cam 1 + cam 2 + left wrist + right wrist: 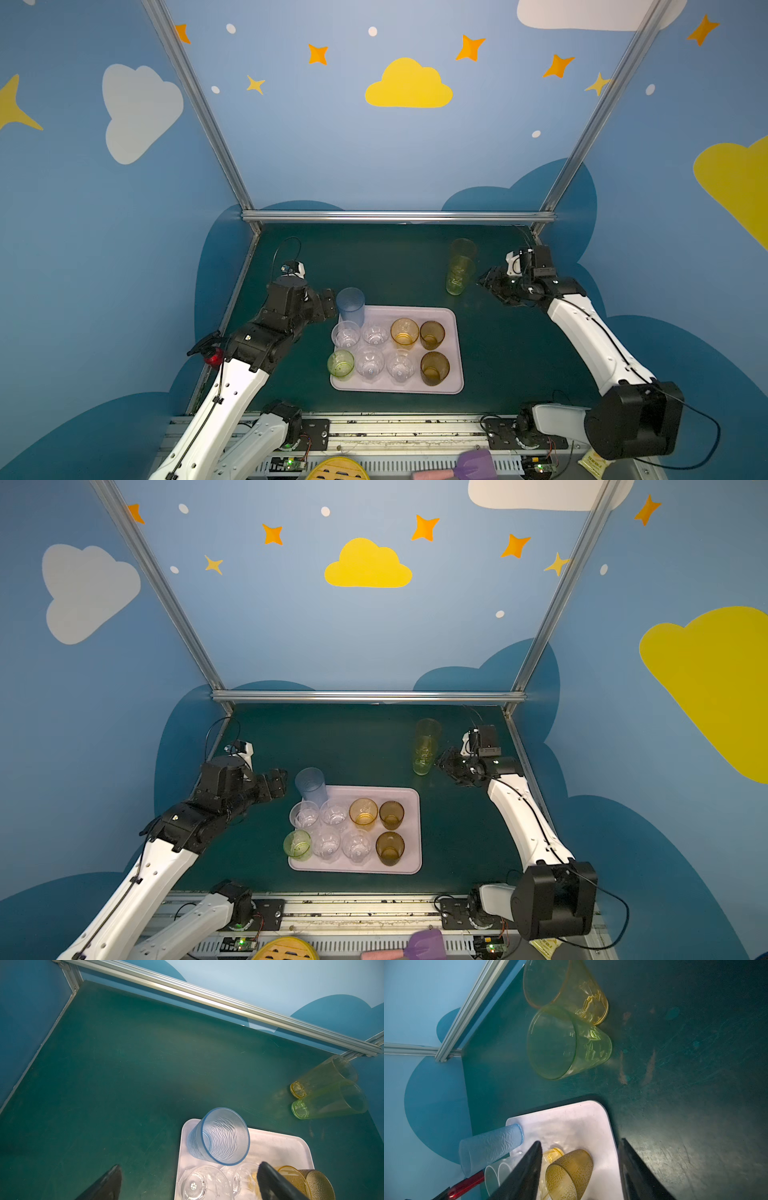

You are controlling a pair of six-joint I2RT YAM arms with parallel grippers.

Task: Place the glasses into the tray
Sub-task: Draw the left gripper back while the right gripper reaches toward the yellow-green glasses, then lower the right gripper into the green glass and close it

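Since tall green glass (459,276) looks light, slick, rigid, I'd pinch mid-wall; my right gripper (484,283), left gripper (329,303) both apart, empty.

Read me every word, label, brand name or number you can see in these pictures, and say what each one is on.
No text can be read.
Yellow packet, near bottom edge, right of centre, in both top views: dark print, too small and blurred to read.
Tray: no print visible.
Blue glass: only a moulded wavy pattern, no words.
Walls: painted clouds, stars and dots, no lettering.
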